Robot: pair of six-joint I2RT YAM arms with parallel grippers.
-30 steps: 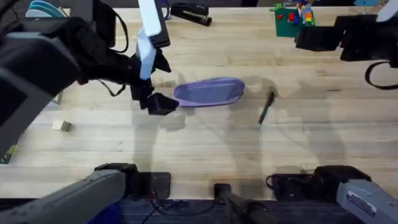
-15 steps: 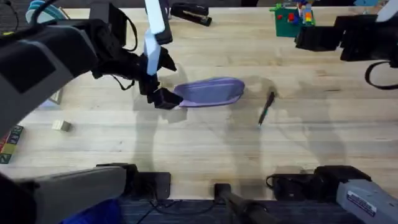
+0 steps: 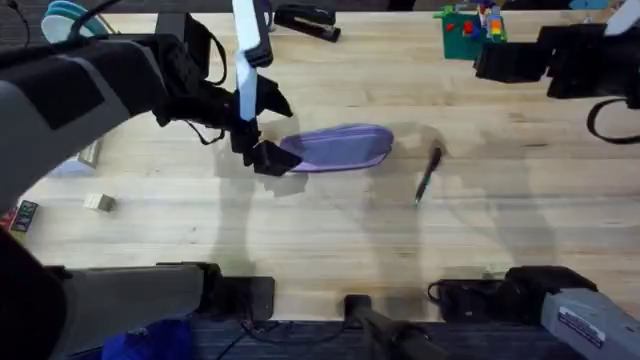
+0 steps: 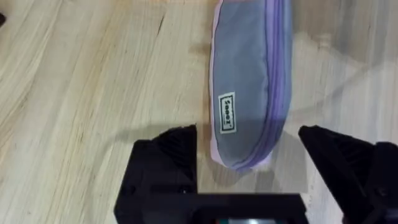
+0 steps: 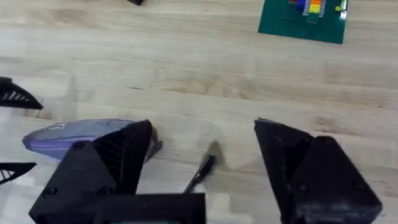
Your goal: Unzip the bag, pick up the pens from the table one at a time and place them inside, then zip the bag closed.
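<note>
While the left gripper [image 3: 262, 152] hangs spread wide at the left end of the soft lavender fabric pencil pouch [image 3: 336, 147], its black fingers [image 4: 166, 155] flank that end without closing on it. Lying lengthwise on the pale wooden plank table [image 3: 300, 220], the pouch is zipped. Just right of it lies a slim dark pen [image 3: 428, 174]. Farther right, the right gripper [image 5: 208, 177] hangs spread above the table.
</note>
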